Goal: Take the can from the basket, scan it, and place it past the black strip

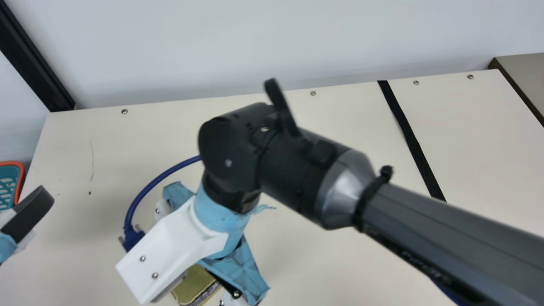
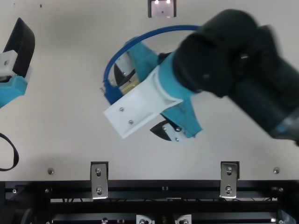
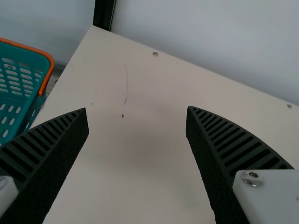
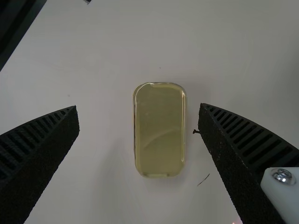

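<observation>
A flat gold can with rounded corners lies on the table: the can (image 1: 193, 284) in the main view, the can (image 2: 128, 85) in the top view. Over it is my right gripper (image 2: 142, 100), open. In the right wrist view the can (image 4: 160, 130) lies between the spread fingers of my right gripper (image 4: 138, 107), touching neither. My left gripper (image 2: 21, 49) is at the top view's left edge; in its wrist view my left gripper (image 3: 136, 109) is open with bare table between its fingers. The teal basket (image 3: 25, 88) has an orange rim. A black strip (image 1: 410, 138) crosses the table at the main view's right.
A small device with lights (image 2: 162, 9) is at the top view's upper edge. The right arm stretches across the table's middle, and a blue cable (image 1: 159, 180) arcs beside its gripper. A black loop (image 2: 14, 154) is at the top view's left.
</observation>
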Robot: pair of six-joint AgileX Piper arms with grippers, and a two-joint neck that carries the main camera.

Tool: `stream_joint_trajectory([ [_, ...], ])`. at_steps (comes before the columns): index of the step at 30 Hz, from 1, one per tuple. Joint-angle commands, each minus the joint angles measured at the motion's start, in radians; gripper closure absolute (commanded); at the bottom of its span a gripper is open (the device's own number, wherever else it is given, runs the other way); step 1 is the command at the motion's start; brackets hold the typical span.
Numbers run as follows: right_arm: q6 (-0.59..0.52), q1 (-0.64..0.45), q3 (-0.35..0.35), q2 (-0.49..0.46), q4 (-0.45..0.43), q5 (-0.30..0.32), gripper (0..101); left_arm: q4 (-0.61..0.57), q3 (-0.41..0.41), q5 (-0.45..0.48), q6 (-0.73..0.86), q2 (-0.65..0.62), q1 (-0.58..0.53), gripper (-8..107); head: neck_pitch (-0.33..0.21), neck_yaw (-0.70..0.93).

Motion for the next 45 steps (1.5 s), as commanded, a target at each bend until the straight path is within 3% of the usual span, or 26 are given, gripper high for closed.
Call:
stream_joint_trajectory([
  [1, 0.011, 0.013, -0.011, 0.019, -0.032, 0.000, 0, 0.000, 0.000, 0.000, 0.000, 0.000, 0.000, 9, -0.007, -0.007],
  [16, 0.069, 0.045, -0.090, 0.111, -0.146, 0.000, 0, 0.000, 0.000, 0.000, 0.000, 0.000, 0.000, 9, -0.007, -0.007],
  [32, 0.114, 0.047, -0.143, 0.207, -0.186, 0.000, 0, 0.000, 0.000, 0.000, 0.000, 0.000, 0.000, 9, -0.007, -0.007],
  [33, 0.119, 0.048, -0.146, 0.212, -0.188, 0.000, 57, 0.000, 0.000, 0.000, 0.000, 0.000, 0.000, 9, -0.007, -0.007],
  [34, 0.123, 0.048, -0.150, 0.217, -0.189, 0.000, 100, 0.000, 0.000, 0.000, 0.000, 0.000, 0.000, 9, -0.007, -0.007],
  [40, 0.145, 0.039, -0.171, 0.229, -0.180, 0.000, 101, 0.000, 0.000, 0.000, 0.000, 0.000, 0.000, 9, -0.007, -0.007],
  [45, 0.150, -0.001, -0.195, 0.203, -0.109, 0.000, 101, 0.000, 0.000, 0.000, 0.000, 0.000, 0.000, 9, -0.007, -0.007],
])
